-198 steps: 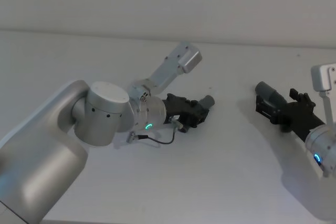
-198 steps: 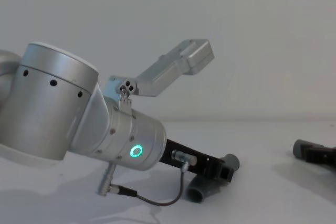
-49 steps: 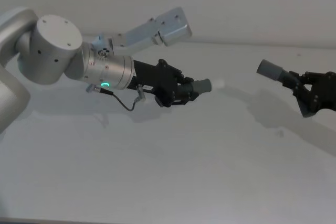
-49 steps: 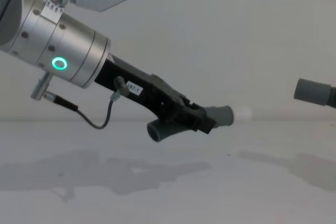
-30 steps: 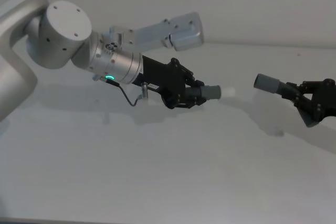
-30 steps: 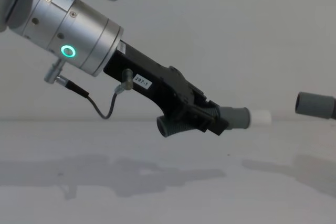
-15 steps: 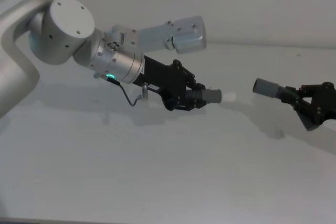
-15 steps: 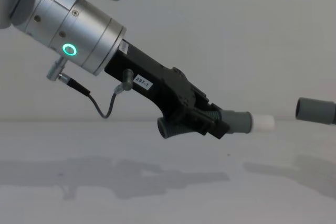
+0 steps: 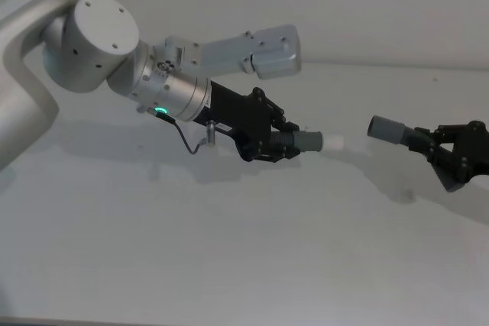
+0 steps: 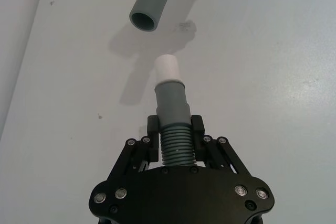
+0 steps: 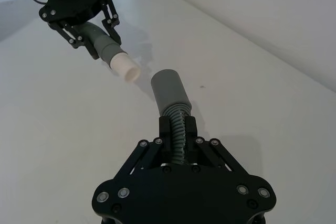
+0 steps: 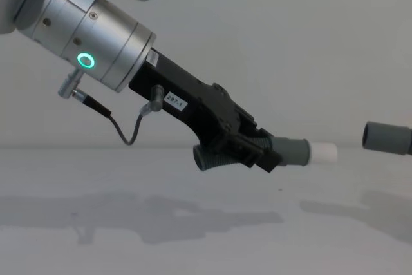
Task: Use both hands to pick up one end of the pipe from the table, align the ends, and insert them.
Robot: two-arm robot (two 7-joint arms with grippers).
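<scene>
Holding the bent piece (image 9: 306, 141) by its ribbed part (image 10: 176, 148), the left gripper (image 9: 281, 145) has its fingers closed on both sides of the hose, well above the table (image 9: 229, 265). The white tip (image 9: 331, 142) sticks out in front of the fingers and points toward the right. The right gripper (image 9: 428, 145) is closed in the same way on the ribbed neck (image 11: 176, 113) of the socket piece (image 9: 386, 129), also off the table, with its open mouth (image 10: 143, 21) turned toward the left. The two ends face each other with a clear gap between them. In the left wrist view the mouth sits a little to one side of the line of the tip, so I judge the aligning is not finished.

Both pieces look like light plastic, no real load for the arms. The smooth collars seem stiff, but the ribbed sections are probably flexible, so an end may bend away when it is pressed. For this reason a hold close behind the collar, as both grippers have now, seems right: little free hose remains to buckle, and the ribs give the fingers something to catch against sliding. The tip is narrower than the mouth and should enter, perhaps tightly. The push should go straight along the axis, or a piece may slip in the fingers.
</scene>
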